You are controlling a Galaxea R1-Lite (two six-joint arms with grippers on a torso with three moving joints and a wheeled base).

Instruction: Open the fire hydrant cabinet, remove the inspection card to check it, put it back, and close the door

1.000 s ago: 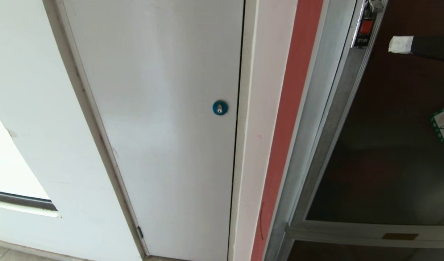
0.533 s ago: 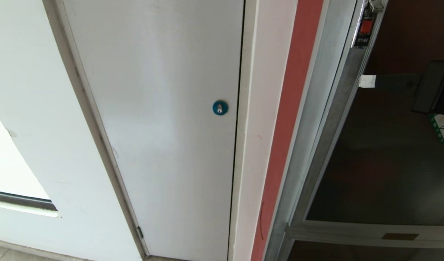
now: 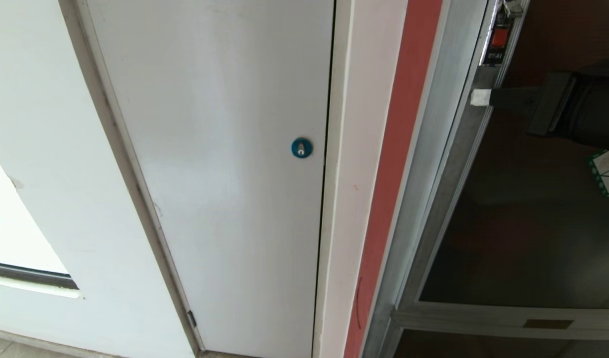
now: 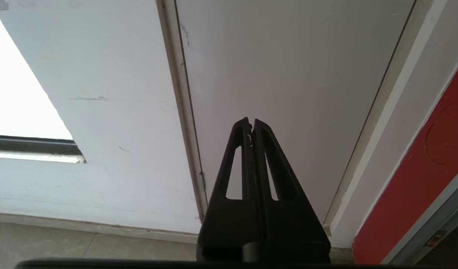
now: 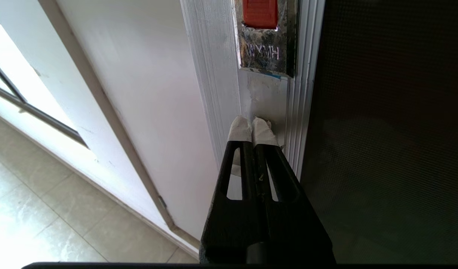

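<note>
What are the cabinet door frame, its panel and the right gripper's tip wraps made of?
Door frame: looks like brushed silver aluminium, ribbed extrusion lines, scuffed around the red latch.
Panel: probably dark tinted glass; smooth, faint fine dot texture.
Right gripper, shut, tips at the frame: black plastic fingers wrapped in white tape or cloth, creased; which one is unclear.

"WXMH" embossed on latch plate (image 5: 265, 52)

Right gripper (image 5: 252, 129) closed — left gripper (image 4: 251, 126) likewise.
</note>
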